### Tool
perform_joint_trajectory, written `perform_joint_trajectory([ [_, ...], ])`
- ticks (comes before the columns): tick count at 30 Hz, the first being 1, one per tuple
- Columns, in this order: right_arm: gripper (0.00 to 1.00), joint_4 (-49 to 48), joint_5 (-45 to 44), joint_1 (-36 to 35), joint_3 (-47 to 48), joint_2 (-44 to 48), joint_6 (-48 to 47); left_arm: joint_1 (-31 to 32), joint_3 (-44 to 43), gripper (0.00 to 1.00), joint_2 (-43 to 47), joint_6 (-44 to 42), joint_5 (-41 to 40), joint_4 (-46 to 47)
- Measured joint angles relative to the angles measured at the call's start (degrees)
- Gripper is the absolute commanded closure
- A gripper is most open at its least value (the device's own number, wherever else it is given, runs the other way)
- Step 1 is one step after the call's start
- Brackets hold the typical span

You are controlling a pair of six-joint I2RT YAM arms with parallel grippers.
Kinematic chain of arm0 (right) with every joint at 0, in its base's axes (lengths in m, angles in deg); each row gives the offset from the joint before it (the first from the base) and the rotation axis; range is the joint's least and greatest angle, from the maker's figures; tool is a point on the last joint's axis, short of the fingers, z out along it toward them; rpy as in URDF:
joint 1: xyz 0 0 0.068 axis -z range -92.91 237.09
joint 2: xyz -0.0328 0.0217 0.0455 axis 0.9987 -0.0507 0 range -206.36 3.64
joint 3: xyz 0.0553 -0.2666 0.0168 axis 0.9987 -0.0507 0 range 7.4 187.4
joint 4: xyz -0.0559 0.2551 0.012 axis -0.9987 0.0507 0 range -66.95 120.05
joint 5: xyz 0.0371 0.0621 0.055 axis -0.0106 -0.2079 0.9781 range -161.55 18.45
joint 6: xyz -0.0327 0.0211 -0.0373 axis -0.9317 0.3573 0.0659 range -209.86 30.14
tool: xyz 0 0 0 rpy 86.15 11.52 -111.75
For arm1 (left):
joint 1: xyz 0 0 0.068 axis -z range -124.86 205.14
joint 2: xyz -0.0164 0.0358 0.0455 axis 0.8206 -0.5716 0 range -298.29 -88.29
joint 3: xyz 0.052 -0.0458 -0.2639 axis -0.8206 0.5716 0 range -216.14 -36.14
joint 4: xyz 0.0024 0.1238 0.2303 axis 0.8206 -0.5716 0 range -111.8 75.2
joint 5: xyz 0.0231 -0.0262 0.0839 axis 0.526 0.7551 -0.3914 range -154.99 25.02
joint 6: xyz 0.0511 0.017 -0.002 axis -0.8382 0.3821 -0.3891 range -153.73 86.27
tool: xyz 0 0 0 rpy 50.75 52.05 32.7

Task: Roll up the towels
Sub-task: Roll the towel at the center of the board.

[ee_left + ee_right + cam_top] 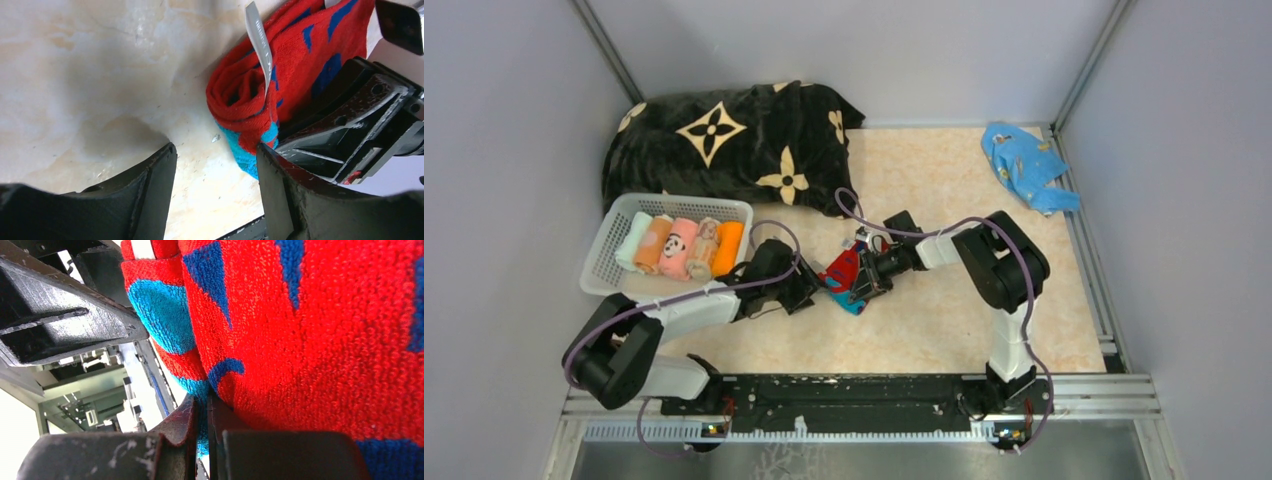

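The red towel (844, 272) lies at the centre of the top view on the surface (944, 330), between the two arms. It is partly rolled: the left wrist view shows a spiral end at upper right, with a white label (257, 45) sticking out of it. The right jaws are pressed together on a fold of its lower edge, as the right wrist view shows at bottom centre. The left jaws are spread and hold nothing. They sit low over the surface at the roll's open end, and the right-hand finger (272, 200) is just beside the teal edge; whether it touches, I cannot tell.

The step in hand looks like tightening and finishing this roll.

- Bring the left jaws across the whole thickness of the spiral, not onto the label or one outer layer, or the core will slip out loose.
- Let the right jaws hold the edge taut while the left set closes, so the layers stay stacked and the ends even.
- The two sets of jaws are very near each other, so approach slowly to avoid a knock.
- Release the pinched fold only once the roll is clamped.

Finished rolls (679, 247) lie side by side in the basket (604, 255) at left, likely where this one goes.
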Motion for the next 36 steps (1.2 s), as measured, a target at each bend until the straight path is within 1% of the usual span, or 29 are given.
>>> perform_joint_trajectory([
  [4, 0.96, -0.3, 0.7, 0.3, 0.0, -0.9, 0.5, -0.2, -1.2, 0.35, -2.4, -0.3, 0.3, 2.3],
  [7, 0.94, -0.2, 0.5, 0.3, 0.0, -0.9, 0.5, -0.4, -2.2, 0.43, -4.3, -0.5, 0.4, 3.1],
  [10, 0.87, 0.3, 0.0, 0.3, 0.1, -0.8, 0.5, -0.5, -3.3, 0.51, -6.2, -0.4, 0.3, 3.2],
  [14, 0.74, 2.9, -3.7, 0.1, 0.1, 1.8, -0.7, -0.7, -3.9, 0.53, -7.7, 0.5, 0.4, 3.3],
  [16, 0.67, 5.3, -7.9, -0.3, 0.1, 5.2, -2.3, -0.8, -4.3, 0.53, -8.3, 0.7, 0.4, 3.4],
  [19, 0.6, 8.3, -15.3, -1.7, 0.1, 11.1, -4.8, -0.8, -5.3, 0.53, -9.5, 0.8, 0.6, 3.4],
  [21, 0.59, 10.2, -21.8, -4.0, 0.1, 15.8, -6.9, -0.9, -6.1, 0.53, -10.3, 0.8, 0.8, 3.3],
  [24, 0.57, 11.6, -31.3, -9.2, 0.1, 22.0, -10.1, -1.0, -7.0, 0.53, -11.3, 0.7, 1.1, 3.3],
  [27, 0.56, 11.3, -38.9, -14.5, -0.3, 25.8, -13.4, -1.0, -7.3, 0.53, -11.6, 0.7, 1.2, 3.3],
  [32, 0.55, 10.4, -47.8, -21.4, -2.6, 26.5, -17.7, -1.1, -7.4, 0.53, -11.7, 0.7, 1.4, 3.2],
  [36, 0.55, 9.2, -53.6, -24.5, -3.1, 23.8, -20.1, -1.1, -7.5, 0.53, -11.8, 0.7, 1.5, 3.1],
])
